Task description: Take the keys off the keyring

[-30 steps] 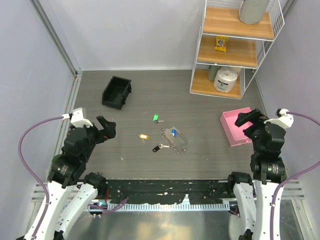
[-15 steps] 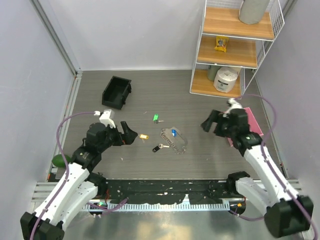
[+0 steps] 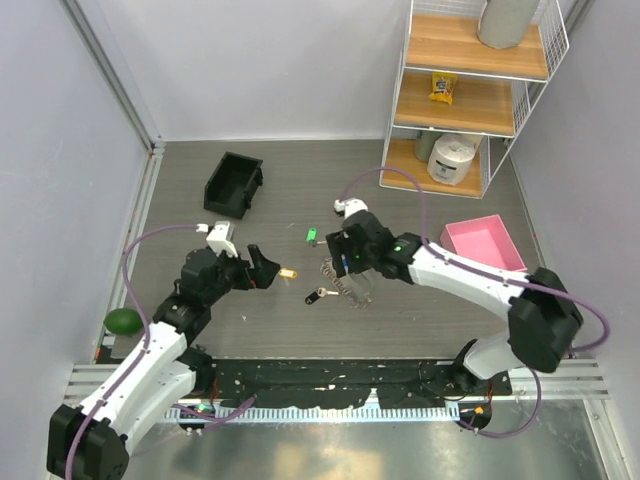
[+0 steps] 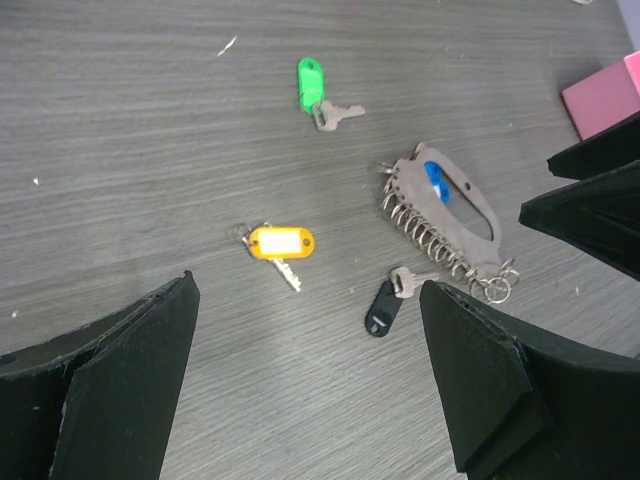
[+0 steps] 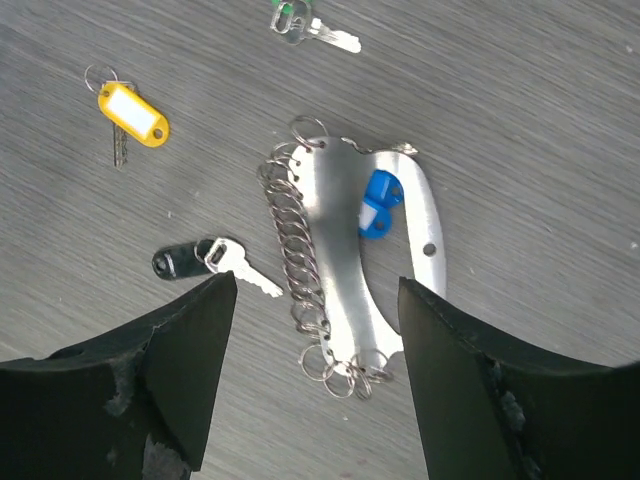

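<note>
Tabletop (image 3: 430, 320) dark grey with fine wood-grain streaks. Keyring (image 5: 335, 250) plain silver metal, and its rings are silver too. Blue key (image 5: 378, 203): blue head with a white patch. Yellow key (image 5: 133, 113): yellow head, white label window. Green key (image 4: 311, 80): bright green head. Black key (image 5: 175, 263): black head. All key shafts silver. Tray (image 3: 485, 245) pink. Bin (image 3: 225, 190) black. Shelf (image 3: 450, 45) white wire with tan wood boards. Left tool (image 3: 262, 268) and right tool (image 3: 342, 255) black.

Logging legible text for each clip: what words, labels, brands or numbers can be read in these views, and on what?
No text can be read in any view.
yellow key tag: its white label window looks blank.
yellow packet on the shelf: the print is too small to read.
</note>
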